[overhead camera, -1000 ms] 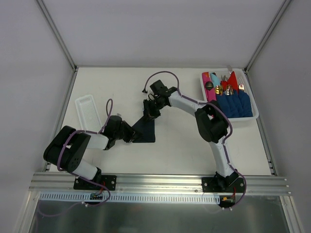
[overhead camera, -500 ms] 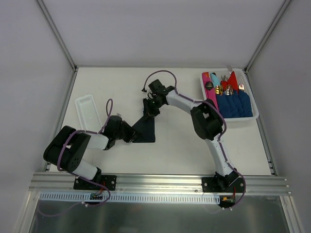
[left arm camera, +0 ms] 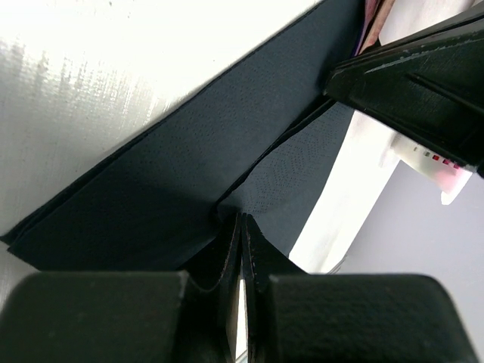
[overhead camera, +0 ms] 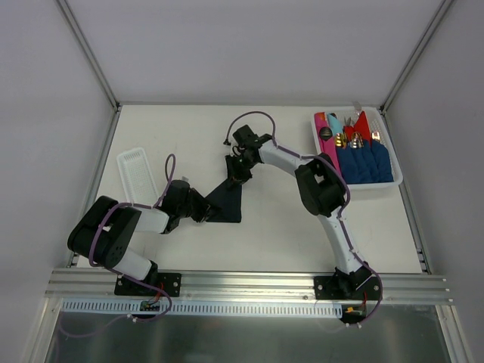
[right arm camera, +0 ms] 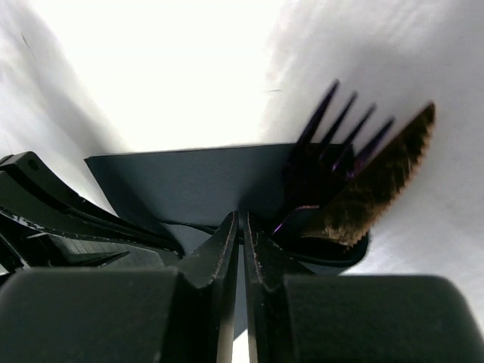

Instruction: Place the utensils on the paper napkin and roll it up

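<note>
Now | left end effector [left arm camera: 240, 231]: clamped on paper napkin [left arm camera: 166, 189] | right end effector [right arm camera: 242, 227]: clamped on its edge beside fork [right arm camera: 333, 147]

Overhead camera looks down; close wrist cameras share the paper napkin [left arm camera: 151, 189].

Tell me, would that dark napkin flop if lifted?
Probably floppy: the napkin is thin, and a layer creases upward where the left tool pinches it. Likely very light, so it may slide on the smooth table. The fork poking past its edge might slip out.
</note>
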`<state>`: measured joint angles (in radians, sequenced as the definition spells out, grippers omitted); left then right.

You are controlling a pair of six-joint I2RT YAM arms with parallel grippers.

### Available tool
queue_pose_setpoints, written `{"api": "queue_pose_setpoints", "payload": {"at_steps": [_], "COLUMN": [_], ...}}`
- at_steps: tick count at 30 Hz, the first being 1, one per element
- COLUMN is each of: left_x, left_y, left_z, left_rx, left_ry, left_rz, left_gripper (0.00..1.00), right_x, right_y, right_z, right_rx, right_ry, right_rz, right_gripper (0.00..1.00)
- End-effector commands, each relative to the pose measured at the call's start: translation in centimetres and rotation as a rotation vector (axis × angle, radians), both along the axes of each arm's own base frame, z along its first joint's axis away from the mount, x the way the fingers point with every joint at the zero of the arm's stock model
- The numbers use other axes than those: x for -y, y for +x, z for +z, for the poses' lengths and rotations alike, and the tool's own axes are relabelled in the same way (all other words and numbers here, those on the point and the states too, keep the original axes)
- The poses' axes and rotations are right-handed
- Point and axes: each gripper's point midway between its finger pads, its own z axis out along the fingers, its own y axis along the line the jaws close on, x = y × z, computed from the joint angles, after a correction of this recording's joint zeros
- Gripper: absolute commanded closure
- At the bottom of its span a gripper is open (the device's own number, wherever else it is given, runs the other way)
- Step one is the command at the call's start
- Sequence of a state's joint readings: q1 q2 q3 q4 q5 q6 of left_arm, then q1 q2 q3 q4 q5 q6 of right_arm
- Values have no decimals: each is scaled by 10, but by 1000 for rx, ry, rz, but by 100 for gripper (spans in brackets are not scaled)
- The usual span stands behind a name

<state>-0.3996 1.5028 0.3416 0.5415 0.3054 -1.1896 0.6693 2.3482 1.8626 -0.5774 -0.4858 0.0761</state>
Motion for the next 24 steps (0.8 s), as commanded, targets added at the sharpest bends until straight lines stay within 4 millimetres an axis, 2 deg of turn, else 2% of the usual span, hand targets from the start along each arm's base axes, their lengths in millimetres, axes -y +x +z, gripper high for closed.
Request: {"api": "queue_pose_setpoints", "payload": {"at_steps": [1, 7, 11, 15, 17, 20, 24], "left_x": [-21, -21, -20, -20, -20, -20, -18], "left_y": [-26, -27, -26, -26, -26, -25, -21], "left_z": [-35, -36, -37, -38, -39, -38, -37], "left_rx": [-126, -135, -137, -141, -144, -141, -132], "left_ry": [117, 116, 117, 119, 120, 121, 120], "left_rz": [20, 22, 20, 20, 20, 18, 13], "left_gripper": [100, 100, 100, 100, 100, 100, 100], "right_x": [15, 17, 12, 4, -1, 2, 11], "right_y": [17, 17, 12, 10, 7, -6, -27], "right_z": [13, 23, 33, 64, 91, 115, 109], "right_rx": [46, 56, 42, 72, 99, 93, 56], "right_ry": [-14, 0, 39, 143, 212, 292, 302], "right_rz": [-7, 9, 29, 85, 115, 158, 179], "right_gripper": [91, 91, 82, 72, 71, 73, 76]}}
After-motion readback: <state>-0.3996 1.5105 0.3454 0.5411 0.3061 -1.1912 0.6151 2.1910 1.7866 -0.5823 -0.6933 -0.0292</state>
